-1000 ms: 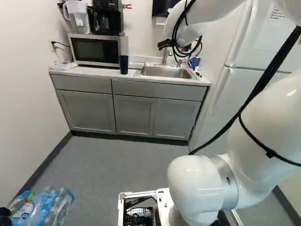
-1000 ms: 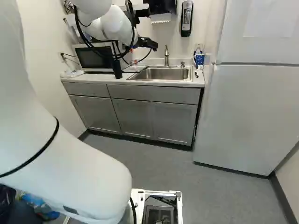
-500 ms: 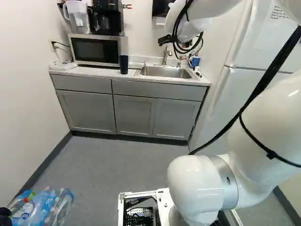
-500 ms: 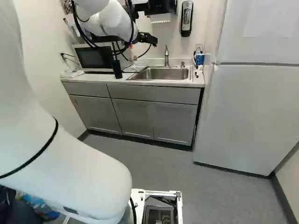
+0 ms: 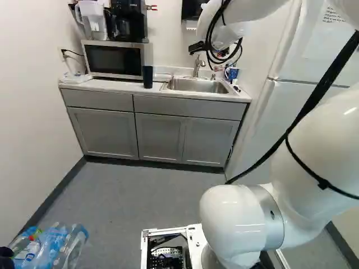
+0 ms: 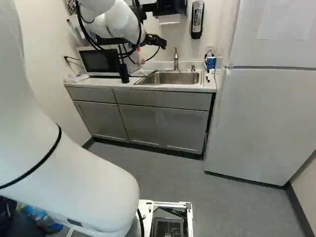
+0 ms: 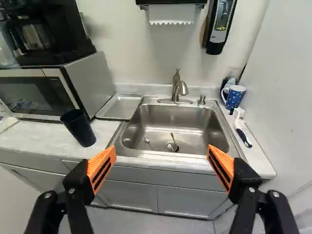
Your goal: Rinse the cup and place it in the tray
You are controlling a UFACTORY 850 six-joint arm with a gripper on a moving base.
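Two slotted orange pads stand wide apart on the black gripper. A smooth, dark, tapering cup stands on the pale tabletop, near the boxy microwave and shallow rectangular metal tray; across the rounded steel sink is a dotted blue mug.

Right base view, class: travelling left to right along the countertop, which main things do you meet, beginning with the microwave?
Microwave → dark cup → sink → blue patterned mug.
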